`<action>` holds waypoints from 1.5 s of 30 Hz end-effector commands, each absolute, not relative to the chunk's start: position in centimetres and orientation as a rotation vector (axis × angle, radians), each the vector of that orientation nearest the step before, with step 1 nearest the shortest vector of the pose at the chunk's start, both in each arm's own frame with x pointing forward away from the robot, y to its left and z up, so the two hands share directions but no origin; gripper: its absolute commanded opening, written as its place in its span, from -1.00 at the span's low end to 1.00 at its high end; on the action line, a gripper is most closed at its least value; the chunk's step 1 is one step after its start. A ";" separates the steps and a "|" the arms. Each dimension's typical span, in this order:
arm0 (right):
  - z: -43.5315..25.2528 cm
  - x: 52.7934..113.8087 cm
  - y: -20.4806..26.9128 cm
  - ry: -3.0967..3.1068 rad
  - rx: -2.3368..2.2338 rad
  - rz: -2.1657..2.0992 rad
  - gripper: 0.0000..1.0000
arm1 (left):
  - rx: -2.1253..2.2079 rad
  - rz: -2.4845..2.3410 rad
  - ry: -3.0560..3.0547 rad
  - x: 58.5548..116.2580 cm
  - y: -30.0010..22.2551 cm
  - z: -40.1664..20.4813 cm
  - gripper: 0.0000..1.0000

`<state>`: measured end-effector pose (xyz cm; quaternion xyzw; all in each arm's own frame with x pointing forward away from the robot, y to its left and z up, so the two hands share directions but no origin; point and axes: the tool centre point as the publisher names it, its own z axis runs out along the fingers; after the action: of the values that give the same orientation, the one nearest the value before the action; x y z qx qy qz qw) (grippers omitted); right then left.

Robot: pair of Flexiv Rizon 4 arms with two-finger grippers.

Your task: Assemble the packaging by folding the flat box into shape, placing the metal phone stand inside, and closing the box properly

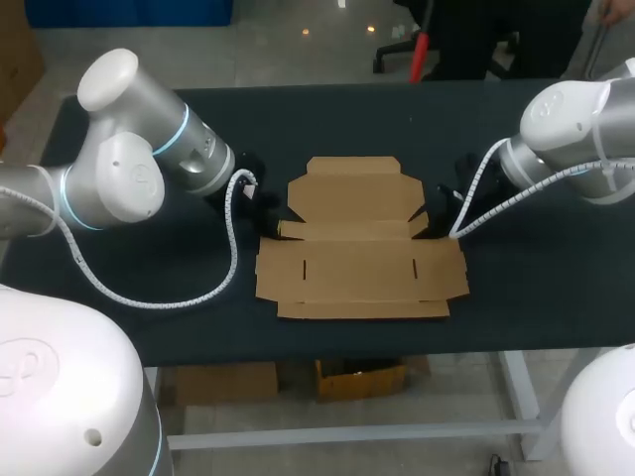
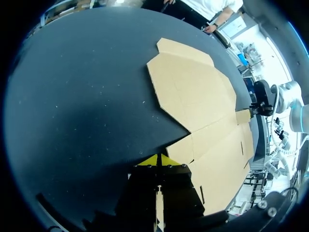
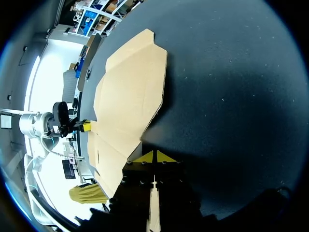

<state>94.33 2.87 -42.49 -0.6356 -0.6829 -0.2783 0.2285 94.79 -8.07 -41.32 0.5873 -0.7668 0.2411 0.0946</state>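
Observation:
A flat brown cardboard box blank (image 1: pixel 357 238) lies unfolded in the middle of the black table. My left gripper (image 1: pixel 279 230) is shut and sits low at the blank's left edge, its yellow tips at the notch between the upper and lower panels. In the left wrist view the shut gripper (image 2: pixel 159 160) touches the cardboard blank (image 2: pixel 203 106) at that notch. My right gripper (image 1: pixel 434 224) is shut at the blank's right edge, mirrored. In the right wrist view its tips (image 3: pixel 154 157) meet the cardboard blank (image 3: pixel 130 101) at its edge. No metal phone stand is visible.
The black table (image 1: pixel 149 268) has bare surface to the left, right and behind the blank. White spiral cables (image 1: pixel 230 248) hang from both arms near the table. My other arm's gripper (image 2: pixel 263 99) shows across the blank in the left wrist view.

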 end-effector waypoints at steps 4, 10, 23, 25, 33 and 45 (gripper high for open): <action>-42.5 94.5 3.0 -1.882 -1.749 -0.759 -1.00 | 1.743 0.722 -2.288 94.6 -8.4 -40.7 -1.00; -42.4 94.5 3.0 -1.883 -1.751 -0.755 -1.00 | 1.742 0.722 -2.299 94.6 -8.5 -40.5 -1.00; -42.2 94.4 3.0 -1.894 -1.777 -0.742 -1.00 | 1.743 0.713 -2.301 94.5 -8.5 -40.7 -1.00; -42.1 94.4 3.1 -1.898 -1.786 -0.735 -1.00 | 1.743 0.713 -2.301 94.5 -8.5 -40.7 -1.00; -42.1 94.4 3.2 -1.901 -1.801 -0.726 -1.00 | 1.744 0.707 -2.300 94.4 -8.4 -40.9 -1.00; -42.2 94.4 3.3 -1.904 -1.809 -0.716 -1.00 | 1.727 0.729 -2.320 94.2 -9.0 -40.0 -1.00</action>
<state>94.42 3.30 -42.18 -0.6503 -0.6839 -0.2576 0.2076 94.48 -8.83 -40.37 0.5761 -0.7751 0.2454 0.0840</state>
